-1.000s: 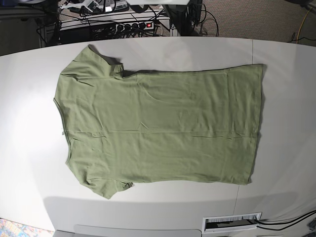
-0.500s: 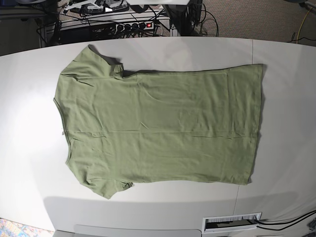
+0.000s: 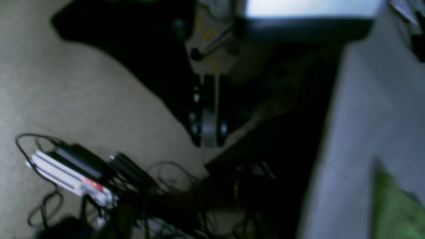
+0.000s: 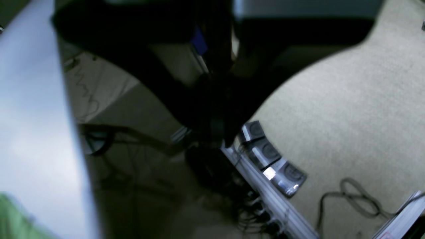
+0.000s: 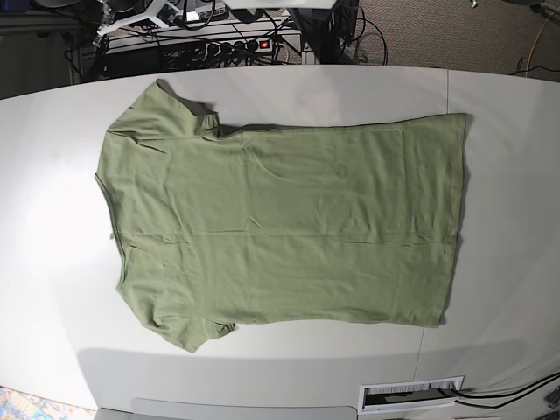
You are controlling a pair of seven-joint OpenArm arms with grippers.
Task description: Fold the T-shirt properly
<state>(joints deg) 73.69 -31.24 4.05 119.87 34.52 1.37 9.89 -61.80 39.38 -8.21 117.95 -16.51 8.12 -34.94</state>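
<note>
The olive-green T-shirt (image 5: 280, 219) lies spread flat on the white table (image 5: 507, 219), collar end to the left and hem to the right, both short sleeves out. My right gripper shows in part at the base view's top left. In the left wrist view my left gripper (image 3: 208, 143) hangs shut over the carpet beyond the table's edge, with a corner of the T-shirt (image 3: 395, 209) low at the right. In the right wrist view my right gripper (image 4: 217, 139) is a dark blurred shape with its fingers together, off the table, and a bit of T-shirt (image 4: 13, 219) shows at the bottom left. Nothing is held.
Behind the table's far edge lie a power strip with a red light (image 5: 236, 44) and tangled cables on the carpet. A slotted opening (image 5: 411, 395) sits at the table's near edge. A seam (image 5: 448, 87) runs across the tabletop on the right.
The T-shirt lies as before. My right gripper at the base view's top left has shifted.
</note>
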